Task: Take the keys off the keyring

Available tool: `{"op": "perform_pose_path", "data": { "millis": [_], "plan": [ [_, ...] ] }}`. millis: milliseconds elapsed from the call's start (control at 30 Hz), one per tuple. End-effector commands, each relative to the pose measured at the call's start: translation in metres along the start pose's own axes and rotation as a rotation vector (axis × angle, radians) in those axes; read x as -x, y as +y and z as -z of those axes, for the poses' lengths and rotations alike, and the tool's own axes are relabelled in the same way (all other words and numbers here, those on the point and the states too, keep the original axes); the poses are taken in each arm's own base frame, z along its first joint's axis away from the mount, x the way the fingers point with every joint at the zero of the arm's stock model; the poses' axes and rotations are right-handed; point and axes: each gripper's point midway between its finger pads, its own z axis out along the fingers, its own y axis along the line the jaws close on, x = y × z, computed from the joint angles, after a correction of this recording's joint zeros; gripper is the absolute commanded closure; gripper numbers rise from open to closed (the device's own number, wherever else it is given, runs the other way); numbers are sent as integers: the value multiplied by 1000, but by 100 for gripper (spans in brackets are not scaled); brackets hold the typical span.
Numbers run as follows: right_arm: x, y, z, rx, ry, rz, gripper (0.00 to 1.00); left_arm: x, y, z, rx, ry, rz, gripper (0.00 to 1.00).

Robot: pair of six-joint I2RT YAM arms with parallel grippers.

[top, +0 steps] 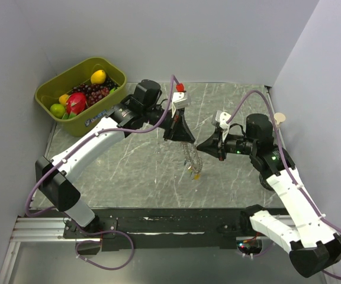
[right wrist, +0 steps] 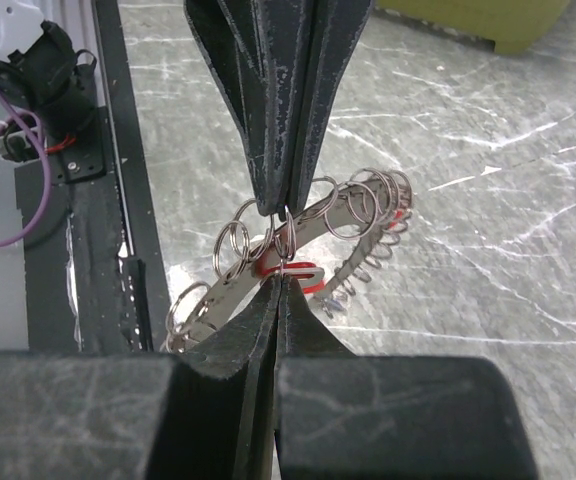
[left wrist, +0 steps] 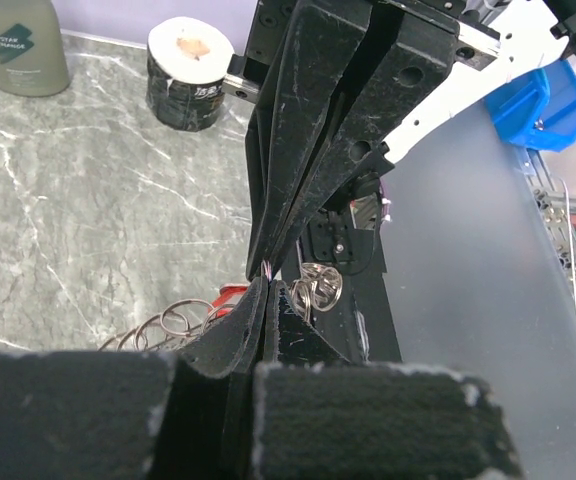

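Above the marbled tabletop hangs the keyring (top: pixel 190 158), a silvery loop carrying several small wire rings, with a yellow key (top: pixel 196 175) dangling at its bottom. My left gripper (top: pixel 182 141) reaches in from the left and is shut on the loop's top. From the right, my right gripper (top: pixel 199 146) meets it tip to tip. In the right wrist view my right gripper (right wrist: pixel 283 280) is shut on a thin wire ring of the keyring (right wrist: pixel 218 295), just below the left gripper (right wrist: pixel 273 205). A red key (right wrist: pixel 298 270) lies right behind the tips. The left wrist view shows my left gripper (left wrist: pixel 267 290) shut, with rings (left wrist: pixel 320 283) beside it.
A green bin (top: pixel 116 72) of fruit stands at the back left. A bottle (left wrist: pixel 23 45) and a tape roll (left wrist: pixel 190 72) stand on the table. A blue bin (left wrist: pixel 538 105) sits beyond the black rail (top: pixel 158 222) at the near edge. Walls close in left, back and right.
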Motion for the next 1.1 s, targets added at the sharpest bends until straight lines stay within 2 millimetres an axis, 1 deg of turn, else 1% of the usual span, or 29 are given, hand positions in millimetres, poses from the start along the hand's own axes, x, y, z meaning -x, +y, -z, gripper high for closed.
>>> {"op": "perform_pose_path", "data": {
  "millis": [0, 133, 200, 233, 267, 333, 367, 467, 533, 600, 633, 700, 767, 867, 967, 1067],
  "plan": [
    [-7, 5, 4, -3, 30, -33, 100, 44, -39, 21, -77, -105, -164, 99],
    [-3, 9, 4, 23, 27, -26, 100, 45, -39, 21, -88, -105, -160, 99],
    [-2, 7, 4, 13, 24, -27, 98, 43, -39, 20, -89, -102, -159, 99],
    [-2, 7, 5, 8, 23, -27, 95, 44, -40, 20, -91, -103, -160, 99],
    [-2, 7, 5, 7, 22, -24, 90, 43, -40, 20, -92, -102, -159, 99],
    [-1, 8, 6, 10, 19, -20, 85, 44, -40, 21, -94, -103, -160, 99],
    [1, 10, 6, 15, 16, -17, 78, 44, -41, 21, -94, -104, -163, 99],
    [7, 13, 9, 23, 1, -4, 68, 44, -42, 21, -98, -103, -164, 99],
    [13, 19, 12, 45, -17, 4, 67, 42, -43, 22, -105, -101, -163, 99],
    [19, 20, 16, 52, -32, -5, 64, 41, -45, 22, -115, -100, -168, 99],
    [27, 25, 18, 86, -52, 2, 64, 39, -46, 22, -120, -98, -168, 99],
    [35, 30, 23, 114, -67, -9, 62, 37, -49, 22, -139, -95, -170, 99],
    [49, 38, 27, 160, -96, -1, 61, 34, -52, 21, -167, -94, -166, 99],
    [64, 43, 30, 183, -128, 12, 59, 31, -53, 21, -186, -91, -159, 99],
    [70, 46, 31, 210, -134, -3, 57, 28, -52, 19, -197, -88, -147, 99],
    [68, 42, 27, 204, -135, -36, 57, 26, -53, 18, -216, -87, -143, 99]
  ]
}}
